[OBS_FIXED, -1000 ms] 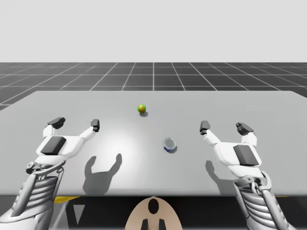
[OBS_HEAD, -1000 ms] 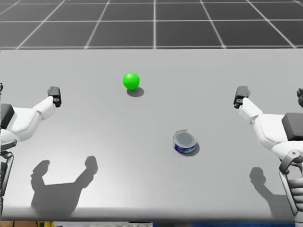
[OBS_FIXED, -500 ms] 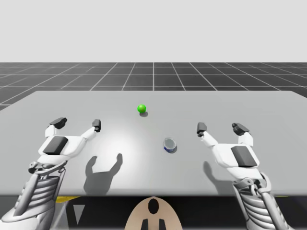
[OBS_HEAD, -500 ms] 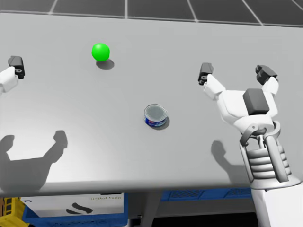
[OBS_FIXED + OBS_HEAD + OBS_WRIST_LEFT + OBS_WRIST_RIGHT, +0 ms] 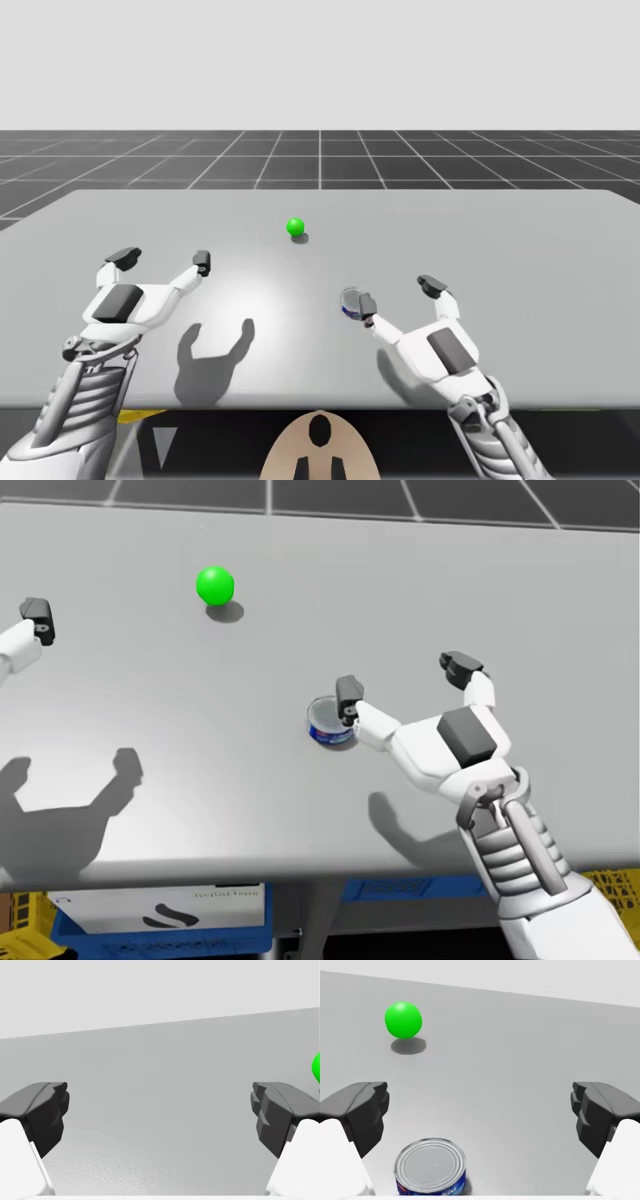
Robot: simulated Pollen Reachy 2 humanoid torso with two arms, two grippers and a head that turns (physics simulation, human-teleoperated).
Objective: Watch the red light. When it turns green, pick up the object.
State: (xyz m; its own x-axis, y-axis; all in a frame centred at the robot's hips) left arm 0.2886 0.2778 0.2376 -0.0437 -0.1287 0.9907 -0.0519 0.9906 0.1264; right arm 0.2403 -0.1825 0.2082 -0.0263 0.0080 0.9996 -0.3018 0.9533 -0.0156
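Light: the ball [image 5: 295,227] is glowing green and sitting on the table [image 5: 520,230], about midway between its side edges and toward the far edge.
Object: the can [image 5: 431,1167], silver-topped with a blue band, is standing upright nearer the near edge, well apart from the ball.
Right arm: my right gripper [image 5: 404,678] is hovering at the can with its fingers spread wide. The can is sitting on the table below them, by the left finger and well apart from the other.
Left arm: my left gripper [image 5: 163,259] is hanging over the table toward its left edge, fingers spread wide over bare table, well apart from the can.
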